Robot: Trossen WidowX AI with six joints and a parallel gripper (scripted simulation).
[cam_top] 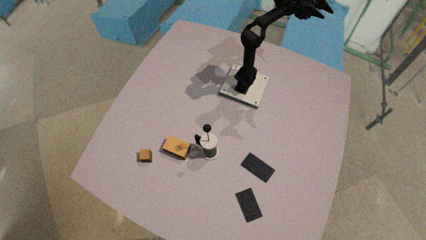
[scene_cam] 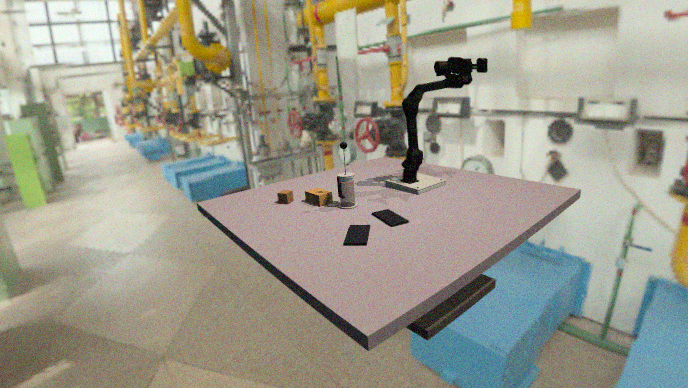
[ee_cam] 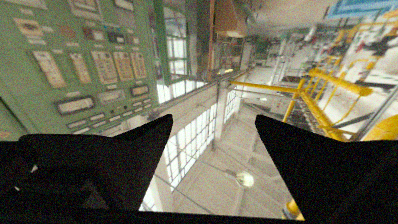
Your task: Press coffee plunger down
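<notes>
Nearest the top camera, the gripper (cam_top: 312, 7) sits high at the frame's upper edge, behind the arm's base plate (cam_top: 244, 86). The French press (cam_top: 210, 145) stands well away from it, far below and forward on the table (cam_top: 309, 130), plunger knob (cam_top: 207, 127) raised on its thin rod. Just beside the press lie an orange block (cam_top: 176, 147) and a smaller cube (cam_top: 145, 155).

From the exterior view, the gripper (scene_cam: 460, 66) is level, well above and apart from the press (scene_cam: 346, 189). The knob (scene_cam: 343, 145) looks small, hard and smooth; the press is probably light and top-heavy, so pressure should come straight down on the knob, never sideways.

At the wrist, both fingers are spread wide with only background between them, holding nothing; the press is out of sight.
</notes>
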